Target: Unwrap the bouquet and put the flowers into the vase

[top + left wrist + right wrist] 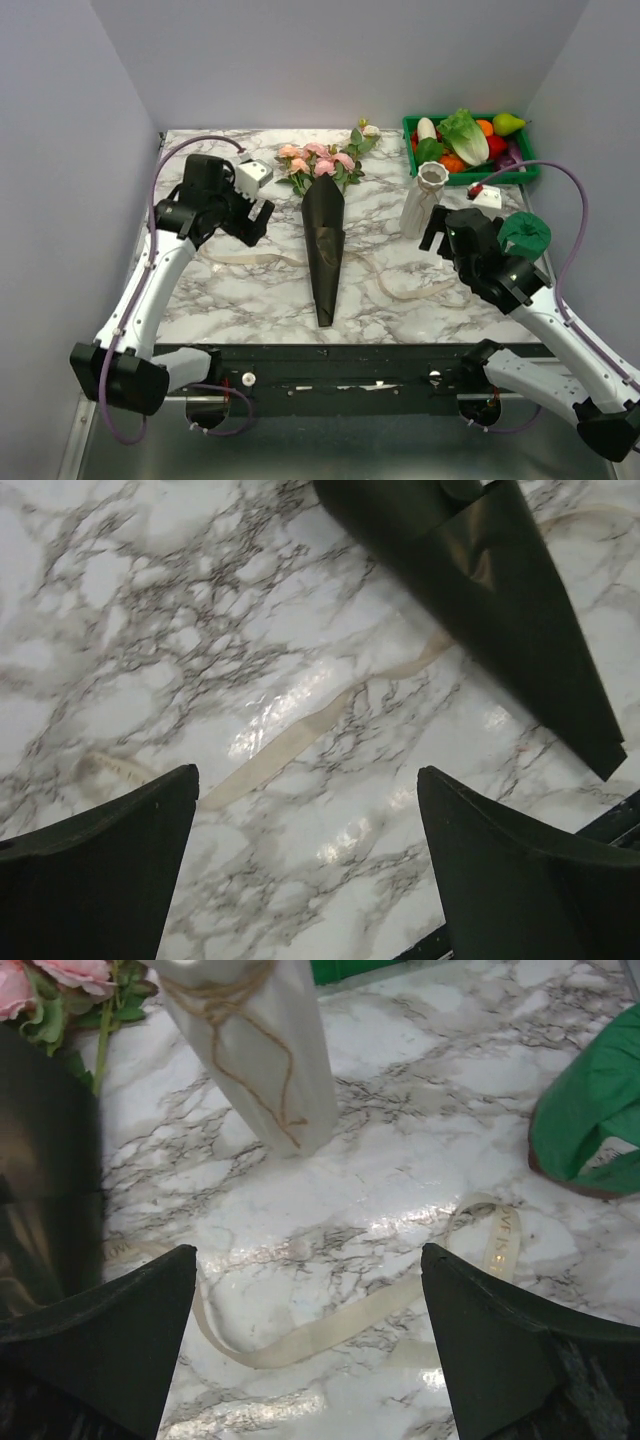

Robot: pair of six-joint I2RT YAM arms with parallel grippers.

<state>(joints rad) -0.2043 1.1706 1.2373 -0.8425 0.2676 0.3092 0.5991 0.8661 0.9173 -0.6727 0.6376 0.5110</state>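
The bouquet lies flat mid-table, its glossy black cone wrapper (325,245) pointing toward me and the pink and peach flowers (320,164) at the far end. The cream ribbon (248,258) lies loose on the marble on both sides of the cone. The white vase (424,198) stands upright to the right. My left gripper (256,218) hovers open left of the cone, over the ribbon (300,735), with the wrapper (480,590) ahead. My right gripper (436,232) is open just in front of the vase (262,1055), above a ribbon loop (350,1325).
A green crate (415,124) of plastic vegetables sits at the back right. A dark green crinkled round object (526,233) rests right of my right gripper (308,1252). A loose sprig with a cream bloom (366,131) lies behind the bouquet. A small white item (487,196) lies in the crate.
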